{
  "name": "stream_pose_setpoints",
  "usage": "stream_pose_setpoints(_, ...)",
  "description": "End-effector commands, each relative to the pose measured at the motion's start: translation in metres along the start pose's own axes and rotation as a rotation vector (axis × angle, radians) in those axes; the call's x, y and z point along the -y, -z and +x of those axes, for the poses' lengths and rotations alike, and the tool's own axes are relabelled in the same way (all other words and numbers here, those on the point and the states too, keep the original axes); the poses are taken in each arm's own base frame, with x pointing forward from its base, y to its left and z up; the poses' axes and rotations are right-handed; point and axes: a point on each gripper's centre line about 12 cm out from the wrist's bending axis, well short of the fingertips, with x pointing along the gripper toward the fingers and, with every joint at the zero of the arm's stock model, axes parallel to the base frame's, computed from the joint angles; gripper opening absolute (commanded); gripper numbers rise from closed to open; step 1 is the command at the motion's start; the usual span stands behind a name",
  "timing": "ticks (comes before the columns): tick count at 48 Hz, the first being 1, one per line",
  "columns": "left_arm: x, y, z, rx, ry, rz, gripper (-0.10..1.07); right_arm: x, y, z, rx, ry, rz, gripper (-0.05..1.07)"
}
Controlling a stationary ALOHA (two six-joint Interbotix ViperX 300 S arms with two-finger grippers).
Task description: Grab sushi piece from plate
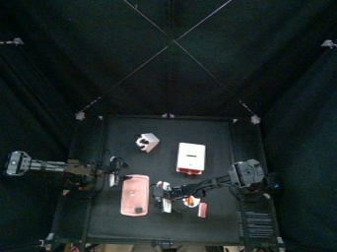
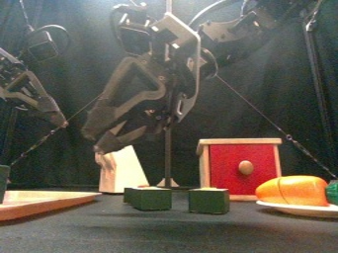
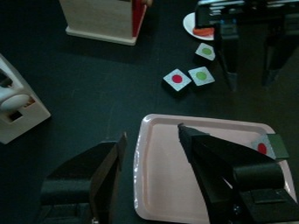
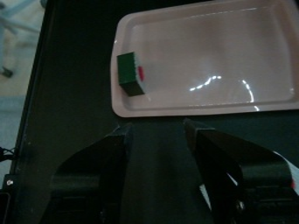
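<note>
A: Right hand spread wide, nothing between the jaws. Sushi piece lies on the plate, hard against the rim at the left of the right wrist frame.

B: Risks?

A: The piece hugs the rim. My guess: one jaw comes down on the raised edge instead of beside the piece, and the plate tips or skids on the counter. A crooked close could also shove the piece off sideways.

B: Left hand?

A: Left hand spread too, empty, hovering over the plate's near end, lower middle of its own frame. If both go for the plate they could collide.

B: What does the left wrist view give that the right doesn't?

A: Loose pieces off the plate, in full view: two blocks mid-frame on bare counter, a third piece by the small bowl at upper right. Wrong-target risk. The right wrist view shows only plate, the one piece and parts of loose pieces at lower right.

B: Front view?

A: Two green blocks low at centre, red-faced box at right. The piece on the plate shows only partly there, at the left edge.
</note>
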Motion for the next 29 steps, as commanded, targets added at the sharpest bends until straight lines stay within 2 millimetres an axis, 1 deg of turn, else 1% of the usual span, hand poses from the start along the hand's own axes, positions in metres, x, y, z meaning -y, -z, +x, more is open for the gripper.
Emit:
stream_pose_setpoints(1, 0.000, -0.006, 0.000, 0.017, 0.002, -0.003, 0.87, -0.010, -0.028, 0.003, 0.025, -0.016, -0.021, 0.85)
stream_pose_setpoints(11, 0.000, -0.006, 0.000, 0.017, 0.002, -0.003, 0.87, -0.017, -0.040, 0.024, -0.005, -0.021, -0.039, 0.85)
stream_pose_setpoints(29, 0.000, -0.006, 0.000, 0.016, 0.001, -0.002, 0.87, -0.021, -0.052, 0.039, 0.022, -0.027, -0.062, 0.85)
